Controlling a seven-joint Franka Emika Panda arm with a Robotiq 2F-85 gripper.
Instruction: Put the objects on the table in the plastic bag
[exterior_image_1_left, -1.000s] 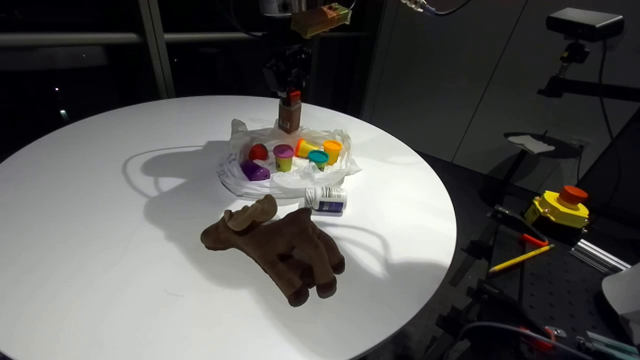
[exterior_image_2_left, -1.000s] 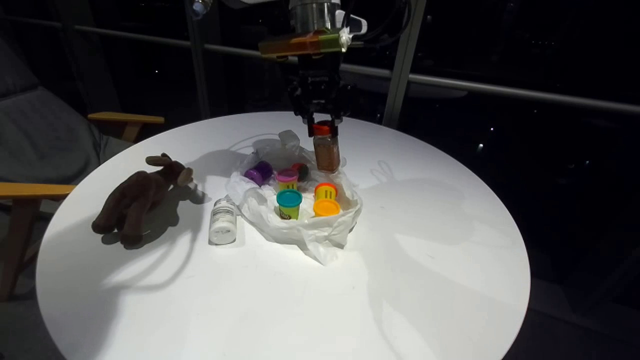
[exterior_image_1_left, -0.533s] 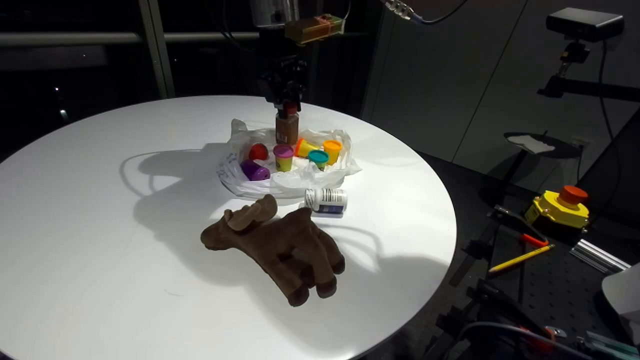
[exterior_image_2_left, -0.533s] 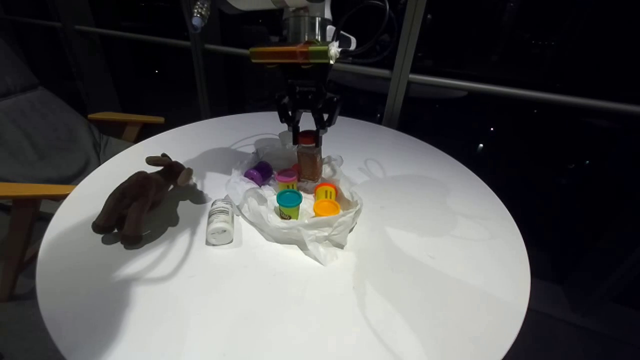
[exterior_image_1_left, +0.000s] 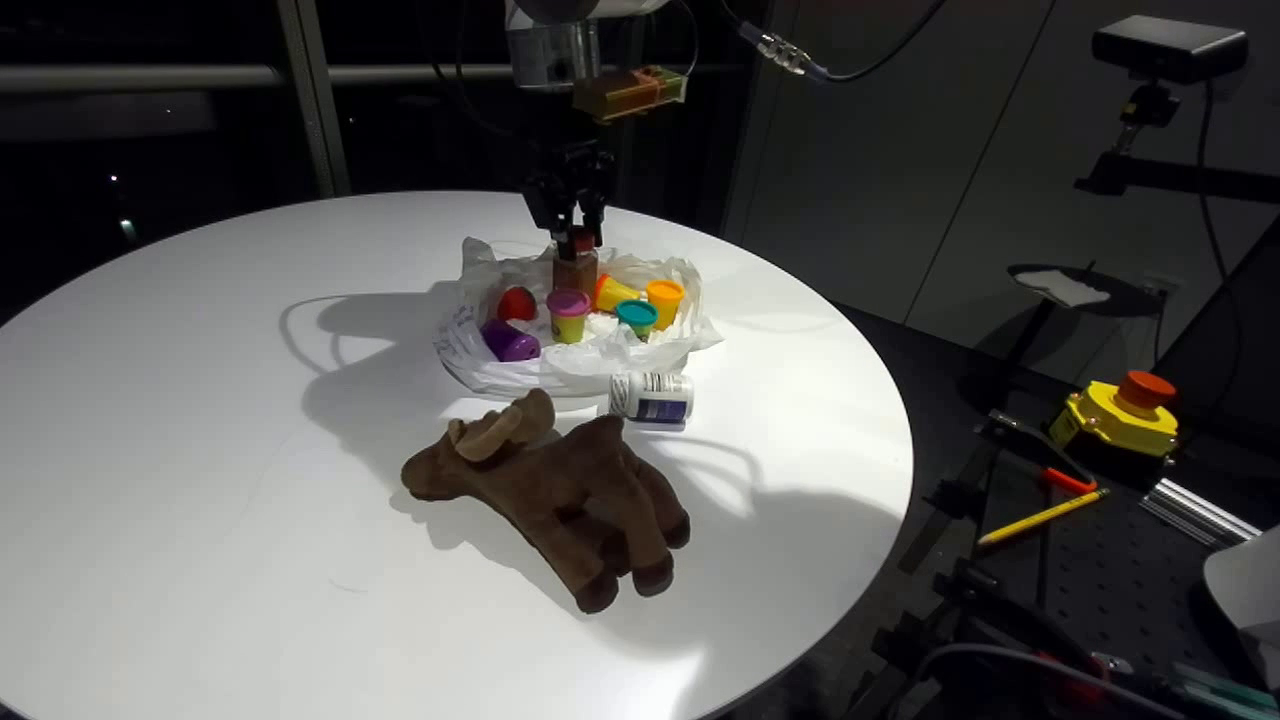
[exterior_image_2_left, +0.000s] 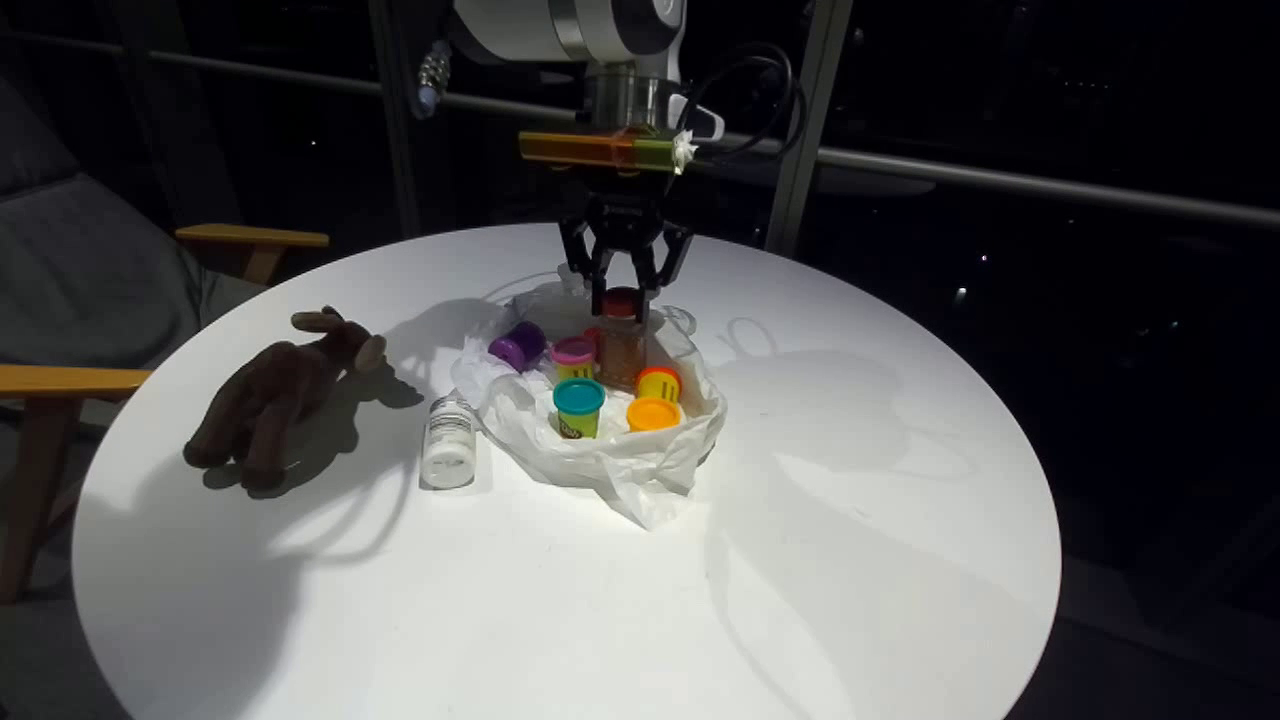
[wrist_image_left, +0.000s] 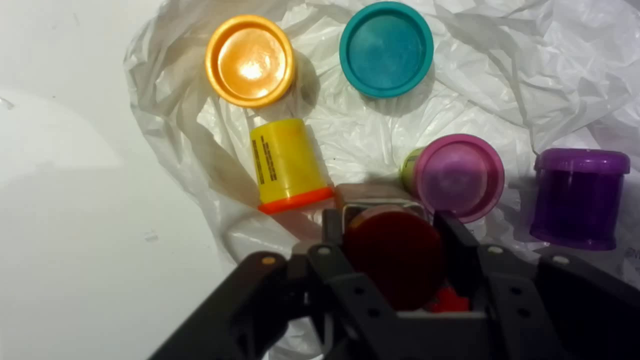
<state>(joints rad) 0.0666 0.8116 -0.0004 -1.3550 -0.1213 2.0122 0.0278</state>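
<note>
Table (exterior_image_2_left: 560, 590) bright amid gloom; broad shadows; glare on orange lid (wrist_image_left: 250, 61)

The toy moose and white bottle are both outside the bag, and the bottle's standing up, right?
The white bottle isn't standing: it lies on its side, as both exterior views show. It and the toy moose are indeed outside the bag.
</note>
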